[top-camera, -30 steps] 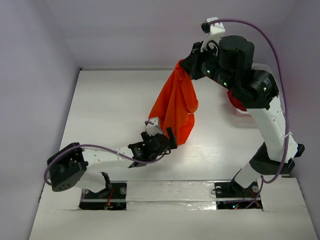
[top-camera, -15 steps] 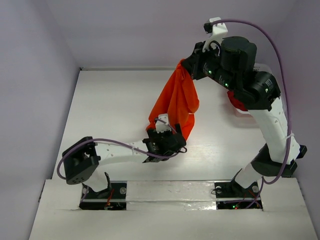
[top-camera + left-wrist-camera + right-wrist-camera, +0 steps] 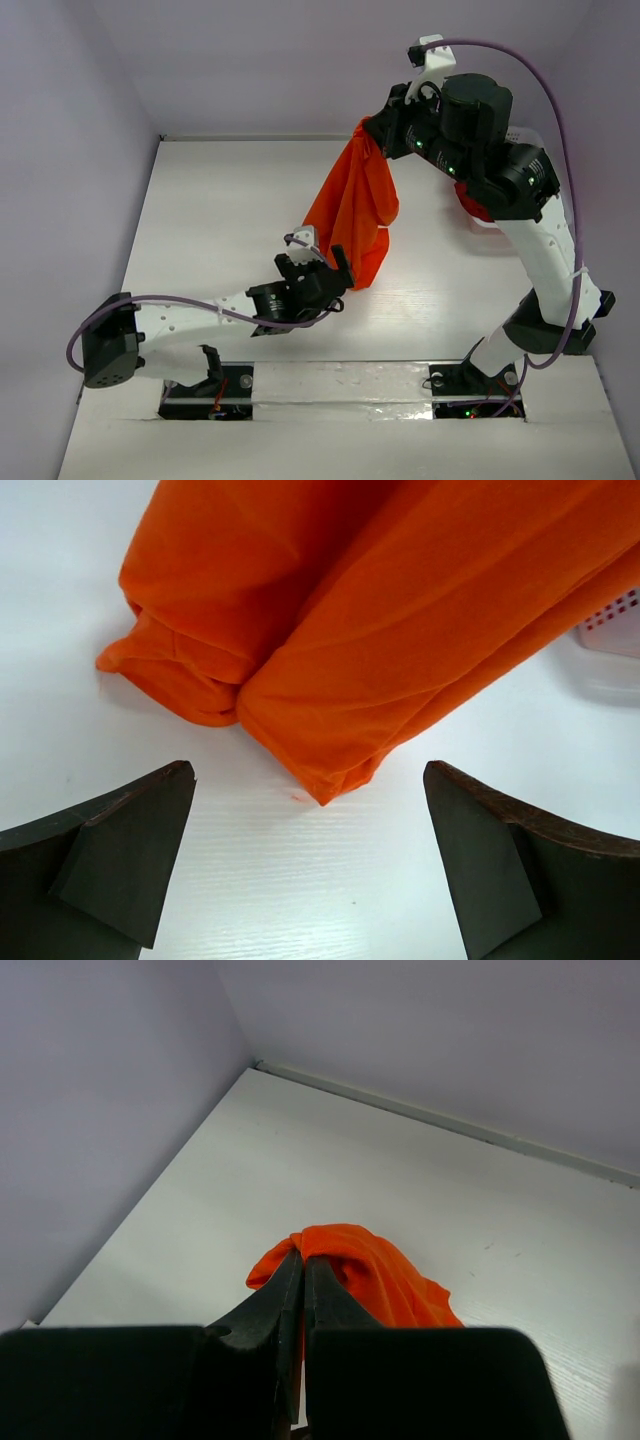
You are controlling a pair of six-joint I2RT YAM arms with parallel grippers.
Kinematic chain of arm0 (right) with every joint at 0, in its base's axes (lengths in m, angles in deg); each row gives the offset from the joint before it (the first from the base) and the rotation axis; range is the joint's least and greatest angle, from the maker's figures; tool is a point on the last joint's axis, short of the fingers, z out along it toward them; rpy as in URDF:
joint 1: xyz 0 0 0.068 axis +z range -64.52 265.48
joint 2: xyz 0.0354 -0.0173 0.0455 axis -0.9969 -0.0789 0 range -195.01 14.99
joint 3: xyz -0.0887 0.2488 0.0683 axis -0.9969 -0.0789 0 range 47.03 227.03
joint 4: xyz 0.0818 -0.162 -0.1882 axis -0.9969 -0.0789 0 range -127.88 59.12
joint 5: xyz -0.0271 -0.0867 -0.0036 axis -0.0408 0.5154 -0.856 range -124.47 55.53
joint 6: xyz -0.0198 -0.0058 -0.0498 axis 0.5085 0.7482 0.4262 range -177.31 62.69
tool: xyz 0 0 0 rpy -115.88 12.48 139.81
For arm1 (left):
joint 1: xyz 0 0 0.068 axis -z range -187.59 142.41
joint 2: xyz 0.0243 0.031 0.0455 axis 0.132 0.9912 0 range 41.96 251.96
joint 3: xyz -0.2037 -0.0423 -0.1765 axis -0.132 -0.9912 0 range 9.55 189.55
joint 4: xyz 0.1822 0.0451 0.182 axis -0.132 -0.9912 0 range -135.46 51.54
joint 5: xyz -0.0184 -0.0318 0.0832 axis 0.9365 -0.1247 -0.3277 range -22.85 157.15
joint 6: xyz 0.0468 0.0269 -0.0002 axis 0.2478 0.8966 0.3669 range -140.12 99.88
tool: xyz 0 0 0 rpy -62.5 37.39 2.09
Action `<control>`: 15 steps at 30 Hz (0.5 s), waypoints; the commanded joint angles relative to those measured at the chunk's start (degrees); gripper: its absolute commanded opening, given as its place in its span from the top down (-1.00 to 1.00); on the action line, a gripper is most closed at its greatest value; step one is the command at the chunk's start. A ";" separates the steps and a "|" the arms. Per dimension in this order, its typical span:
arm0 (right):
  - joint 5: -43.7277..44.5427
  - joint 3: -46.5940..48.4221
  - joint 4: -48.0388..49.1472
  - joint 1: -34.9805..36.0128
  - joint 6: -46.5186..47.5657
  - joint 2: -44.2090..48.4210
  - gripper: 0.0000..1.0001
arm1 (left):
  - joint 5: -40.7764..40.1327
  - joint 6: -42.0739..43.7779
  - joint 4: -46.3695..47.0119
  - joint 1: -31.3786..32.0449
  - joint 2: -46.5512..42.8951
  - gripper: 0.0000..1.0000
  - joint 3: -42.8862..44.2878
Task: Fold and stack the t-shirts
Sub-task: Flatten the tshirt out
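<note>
Orange t-shirt (image 3: 352, 210) hangs in long bunched folds.

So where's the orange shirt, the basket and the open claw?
orange t-shirt (image 3: 352, 205), overhead view, middle of the hanging cloth.
basket (image 3: 615, 632), left wrist view, its white rim.
left gripper (image 3: 307, 772), left wrist view, midway between fingertips.

Bright orange against white, black and lilac

The orange t-shirt (image 3: 352, 215) is plain and unpatterned, darker in its folds; the table (image 3: 220, 220) is white with a faint grain; the walls (image 3: 250, 60) are pale lilac-grey; at three o'clock in the top view a red t-shirt (image 3: 472, 207) shows; the basket (image 3: 612, 630) is a white lattice with red in its holes; the left arm (image 3: 200, 315) and right arm (image 3: 545, 250) are white and black, with purple cables (image 3: 545, 90); the left gripper's fingers (image 3: 120, 860) and right gripper's fingers (image 3: 283, 1300) are charcoal-black; green lights (image 3: 449, 167) dot the right arm.
</note>
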 commanded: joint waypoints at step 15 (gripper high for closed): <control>1.32 1.38 5.12 0.56 0.81 1.33 1.00 | 7.00 11.22 12.16 -0.10 15.21 -0.85 1.79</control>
